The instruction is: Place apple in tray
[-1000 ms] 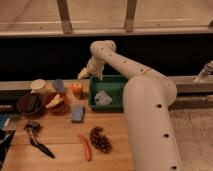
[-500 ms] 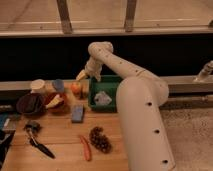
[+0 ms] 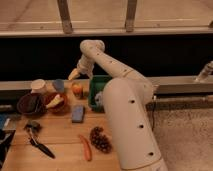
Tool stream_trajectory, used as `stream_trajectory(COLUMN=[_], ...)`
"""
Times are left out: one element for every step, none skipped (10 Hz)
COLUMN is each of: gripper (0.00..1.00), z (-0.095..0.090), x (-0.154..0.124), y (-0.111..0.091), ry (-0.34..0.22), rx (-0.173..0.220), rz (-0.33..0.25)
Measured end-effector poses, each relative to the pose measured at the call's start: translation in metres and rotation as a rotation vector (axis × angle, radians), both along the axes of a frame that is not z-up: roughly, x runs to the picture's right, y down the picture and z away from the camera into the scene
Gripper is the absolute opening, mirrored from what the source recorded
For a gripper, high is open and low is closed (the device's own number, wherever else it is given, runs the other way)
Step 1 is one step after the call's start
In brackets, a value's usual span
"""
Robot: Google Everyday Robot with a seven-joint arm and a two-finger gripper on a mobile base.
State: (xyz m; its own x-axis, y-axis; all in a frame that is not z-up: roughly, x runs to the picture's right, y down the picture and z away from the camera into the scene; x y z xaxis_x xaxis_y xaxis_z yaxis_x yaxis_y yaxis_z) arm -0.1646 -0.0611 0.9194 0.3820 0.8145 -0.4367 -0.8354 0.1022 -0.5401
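The apple (image 3: 77, 89), small and orange-red, sits on the wooden table just left of the green tray (image 3: 97, 85). The tray's right part is hidden behind my white arm. My gripper (image 3: 74, 75) hangs just above the apple, slightly to its left, and is apart from it. Nothing shows in the gripper.
Left of the apple are a dark bowl, a reddish bowl, a white cup (image 3: 38, 86) and a bluish cup (image 3: 59, 85). A blue sponge (image 3: 78, 113), a carrot (image 3: 86, 147), a grape bunch (image 3: 100, 139) and a black tool (image 3: 37, 140) lie nearer the front. A dark ledge runs behind the table.
The gripper has moved left and slightly down, from over the tray's left edge to above the apple. The apple and tray have not moved.
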Motion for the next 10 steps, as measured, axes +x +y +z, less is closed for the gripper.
stream_trajectory(gripper=[0.8, 0.8, 0.8, 0.8, 0.8, 0.8, 0.8, 0.8, 0.8, 0.8], z=[-0.002, -0.004, -0.008, -0.011, -0.013, -0.014, -0.016, -0.016, -0.016, -0.014], x=[-0.004, -0.004, -0.01, -0.016, -0.018, -0.018, -0.017, -0.018, -0.019, -0.018], y=[0.001, 0.002, 0.005, 0.009, 0.012, 0.017, 0.021, 0.023, 0.026, 0.03], ry=[-0.019, -0.03, -0.049, -0.067, -0.077, -0.084, -0.086, -0.089, -0.091, -0.092], rx=[0.001, 0.001, 0.0, -0.002, -0.009, -0.019, -0.026, -0.031, -0.04, -0.049], rz=[-0.009, -0.015, -0.025, -0.036, -0.04, -0.041, -0.042, -0.041, -0.037, -0.033])
